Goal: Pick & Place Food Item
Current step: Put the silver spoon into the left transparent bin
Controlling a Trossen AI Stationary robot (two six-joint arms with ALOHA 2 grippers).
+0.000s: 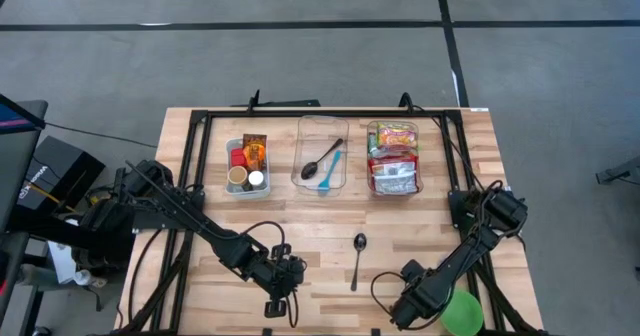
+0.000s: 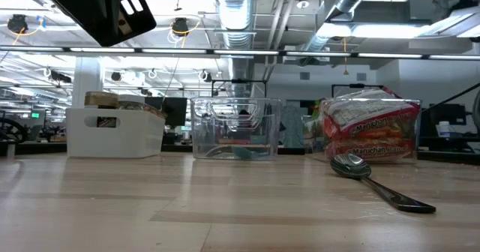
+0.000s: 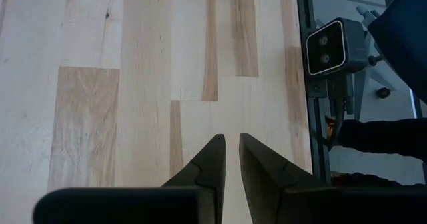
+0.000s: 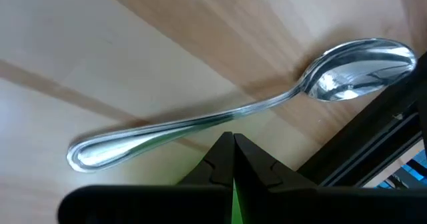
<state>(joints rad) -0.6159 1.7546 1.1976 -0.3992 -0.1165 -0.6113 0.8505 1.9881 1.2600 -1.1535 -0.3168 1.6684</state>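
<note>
The food packets (image 1: 393,158) fill a clear bin (image 1: 418,136), the last of three containers in a row along the far side of the wooden table (image 1: 470,156); in the low view their red and green wrappers (image 2: 369,128) press against the bin wall. Beside that bin, in the middle of the row, a second clear bin (image 1: 303,171) holds a black spoon (image 1: 322,159) and a blue utensil (image 1: 328,172), and beyond it a white caddy (image 1: 232,144) carries small jars and a packet. On the near side of the middle bin a metal spoon (image 1: 358,259) lies flat on the bare wood, bowl toward the bins. The right gripper (image 1: 405,316) rests low near another spoon's handle, fingers pressed together, gripping nothing. The left gripper (image 1: 276,304) sits on the first metal spoon's other side, its fingers (image 3: 212,159) a narrow slit apart, empty.
</note>
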